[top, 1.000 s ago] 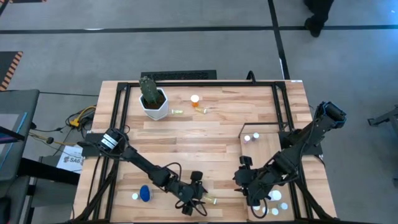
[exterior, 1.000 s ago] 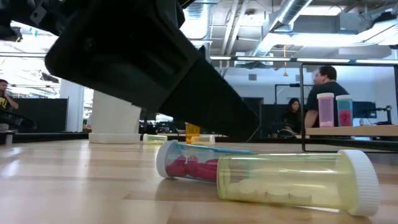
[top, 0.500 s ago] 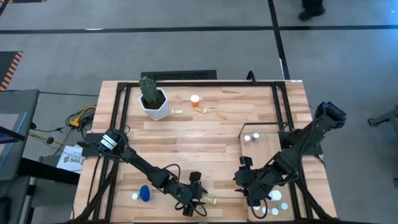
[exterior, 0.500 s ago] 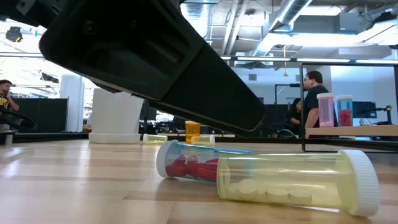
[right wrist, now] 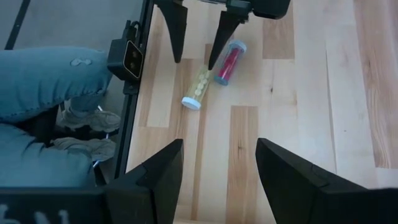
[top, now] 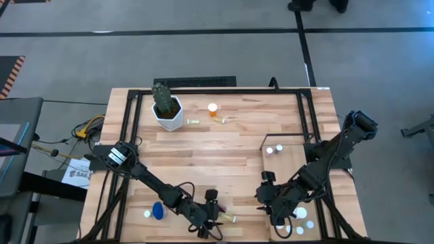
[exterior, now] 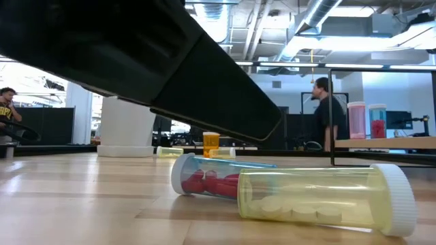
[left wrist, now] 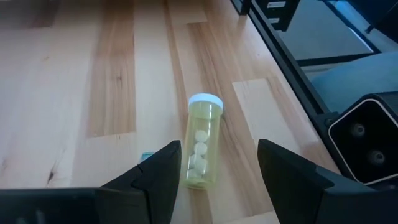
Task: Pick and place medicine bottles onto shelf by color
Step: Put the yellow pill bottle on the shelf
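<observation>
We work over a striped plank tabletop (top: 224, 146) ringed by a dark metal frame, with grey floor all around it. Our left gripper (left wrist: 214, 163) hangs low near the table's front edge, its fingers spread apart and holding nothing; between them a yellow-green bottle (left wrist: 201, 148) of white tablets lies on its side on the planks, white cap pointing away from the wrist. Just beside it lies a blue-tinted bottle (exterior: 204, 176) with red contents, also on its side, the two touching or nearly so in the low view. Our right gripper (right wrist: 217, 163) hovers near the shelf's front left corner, fingers parted and empty, looking across at those two bottles. The shelf (top: 291, 169), a pale plywood panel, lies on the table's right side; two white-capped bottles (top: 274, 149) stand at its far left corner and more white caps (top: 302, 218) cluster near its front edge. At the table's far side a white pot with a cactus (top: 167, 107) stands, with an orange bottle (top: 213, 110) well to its right. A blue bottle (top: 157, 211) lies at the front left. Beyond the table, the low view shows an open room with ceiling ducts and a standing person (exterior: 328, 116); jeans-clad legs (right wrist: 43, 81) show beside the table.
</observation>
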{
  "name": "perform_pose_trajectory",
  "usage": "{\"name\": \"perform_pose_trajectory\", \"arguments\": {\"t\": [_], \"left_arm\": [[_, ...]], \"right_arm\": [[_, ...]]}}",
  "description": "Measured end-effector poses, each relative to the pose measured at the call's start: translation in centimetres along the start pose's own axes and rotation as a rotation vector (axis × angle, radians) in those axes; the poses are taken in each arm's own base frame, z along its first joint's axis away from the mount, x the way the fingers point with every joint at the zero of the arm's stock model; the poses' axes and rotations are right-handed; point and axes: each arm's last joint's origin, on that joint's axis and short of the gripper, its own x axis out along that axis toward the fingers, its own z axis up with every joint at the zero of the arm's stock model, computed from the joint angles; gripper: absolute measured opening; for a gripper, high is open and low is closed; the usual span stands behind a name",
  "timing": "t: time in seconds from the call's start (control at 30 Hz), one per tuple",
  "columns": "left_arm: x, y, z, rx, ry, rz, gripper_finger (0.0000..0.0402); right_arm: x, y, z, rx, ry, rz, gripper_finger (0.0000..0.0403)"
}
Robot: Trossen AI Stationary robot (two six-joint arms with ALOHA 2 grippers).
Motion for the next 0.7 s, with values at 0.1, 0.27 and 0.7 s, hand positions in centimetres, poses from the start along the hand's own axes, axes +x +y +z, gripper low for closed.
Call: {"name": "perform_pose_trajectory", "arguments": {"t": [0.1, 0.27, 0.7], "left_arm": [[0.4, 0.2, -0.1, 0.037, -0.003, 0.006, 0.0201], [0.9, 0.3, -0.5, 0.052, 0.001, 0.014, 0.0201], [1.7, 0.5, -1.7, 0.019, 0.025, 0.035, 0.0201]], "right_arm": [[0.0, 0.0, 0.0, -0.001, 0.000, 0.000, 0.0221], [0.0, 0.0, 0.0, -0.002, 0.002, -0.001, 0.0221], [-0.1, 0.3, -0.2, -0.011, 0.003, 0.008, 0.0221]]}}
